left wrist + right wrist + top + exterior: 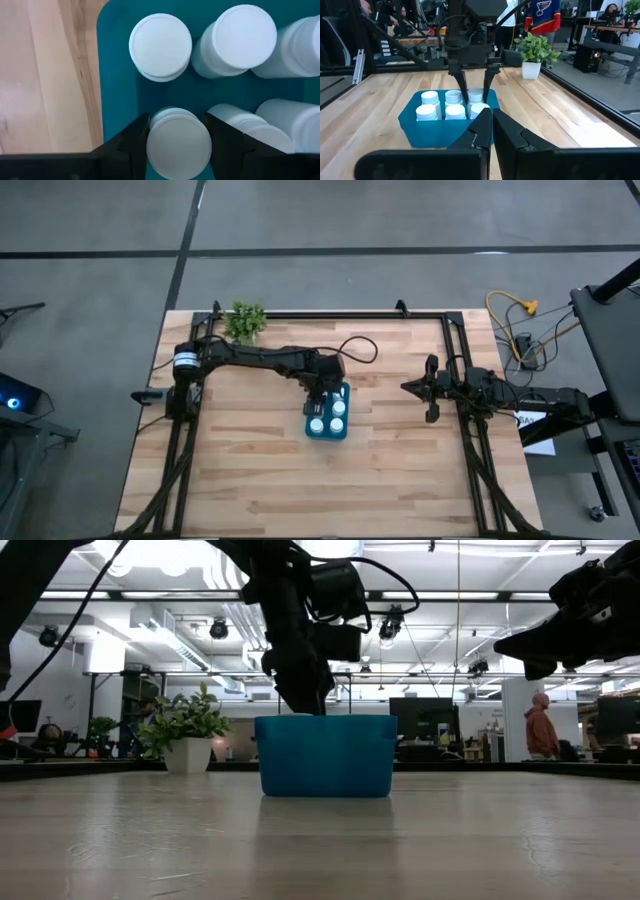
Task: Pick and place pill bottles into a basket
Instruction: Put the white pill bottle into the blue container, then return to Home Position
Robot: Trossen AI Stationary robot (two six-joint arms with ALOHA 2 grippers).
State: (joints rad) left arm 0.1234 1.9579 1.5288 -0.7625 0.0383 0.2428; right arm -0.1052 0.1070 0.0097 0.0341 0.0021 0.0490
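Observation:
The teal basket [346, 431] [325, 755] stands on the wooden table near its middle. Several white pill bottles [160, 47] [429, 97] stand upright inside it. My left gripper [322, 392] [177, 120] reaches down into the basket's far end, shut on one more pill bottle [177, 145]. My right gripper [410, 388] [490, 125] hovers shut and level over the table's right side, pointing at the basket and touching nothing. My left gripper pinches the pill bottle's round body just below its cap [154, 131], one finger [135, 137] on each side. The fingers come steeply from above. The bottle is upright inside the basket, its cap about level with its neighbours. The basket walls hide its base.
A small green plant [245, 320] [185, 725] in a white pot stands at the table's far left edge. Black frame rails [330, 314] run along the far, left and right edges. Bare wood lies all around the basket.

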